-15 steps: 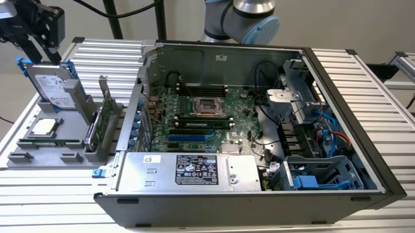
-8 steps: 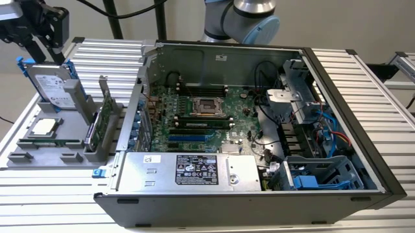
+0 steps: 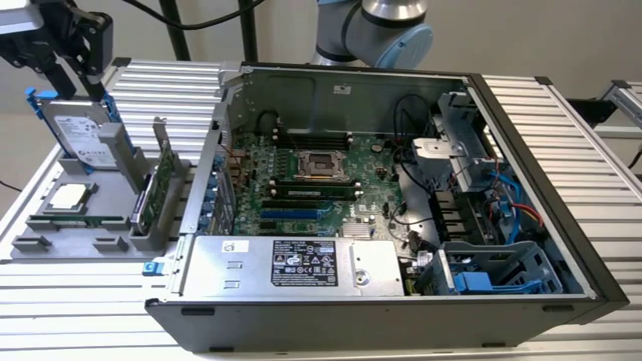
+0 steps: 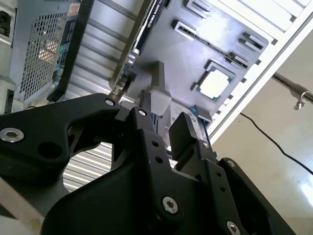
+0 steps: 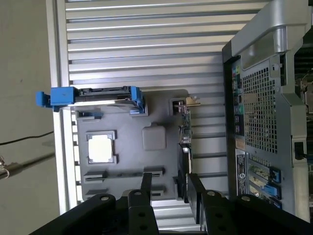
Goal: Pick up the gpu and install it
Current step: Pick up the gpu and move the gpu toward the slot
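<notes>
the black tool [image 5: 168, 182] hung open and empty above the grey moulded tray [image 5: 127, 128], where the flat green gpu [image 3: 164, 177] stood on edge, on the ribbed metal desk [image 3: 561, 128].

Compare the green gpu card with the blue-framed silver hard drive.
The gpu is a thin green board with silver bracket; the hard drive is a thicker silver box, blue-framed. The gpu stands at right angles to the hard drive. Both stand on edge in the grey holder.
</notes>
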You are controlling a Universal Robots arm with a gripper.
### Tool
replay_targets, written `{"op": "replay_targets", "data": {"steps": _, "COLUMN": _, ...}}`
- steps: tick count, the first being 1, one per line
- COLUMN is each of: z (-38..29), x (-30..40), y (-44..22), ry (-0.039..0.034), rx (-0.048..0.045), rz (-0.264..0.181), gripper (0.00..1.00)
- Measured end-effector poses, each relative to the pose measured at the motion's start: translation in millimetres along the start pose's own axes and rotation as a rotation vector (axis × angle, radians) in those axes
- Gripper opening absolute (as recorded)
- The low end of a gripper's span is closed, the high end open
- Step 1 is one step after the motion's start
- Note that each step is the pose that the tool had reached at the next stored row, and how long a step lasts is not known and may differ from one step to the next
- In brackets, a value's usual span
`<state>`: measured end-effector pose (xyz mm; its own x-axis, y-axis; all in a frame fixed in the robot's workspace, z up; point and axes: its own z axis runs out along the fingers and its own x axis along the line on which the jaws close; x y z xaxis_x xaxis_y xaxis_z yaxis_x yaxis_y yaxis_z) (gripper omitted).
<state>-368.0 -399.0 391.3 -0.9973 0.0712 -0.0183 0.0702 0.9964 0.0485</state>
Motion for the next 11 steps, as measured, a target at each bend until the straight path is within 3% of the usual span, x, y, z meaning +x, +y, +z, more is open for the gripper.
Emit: {"op": "replay_targets", "data": {"steps": 11, "z": 0.8, "x": -4.8, "y": 0.3, "ry": 0.0004, "rx": 0.0, "rz": 0.0, "gripper": 1.0}}
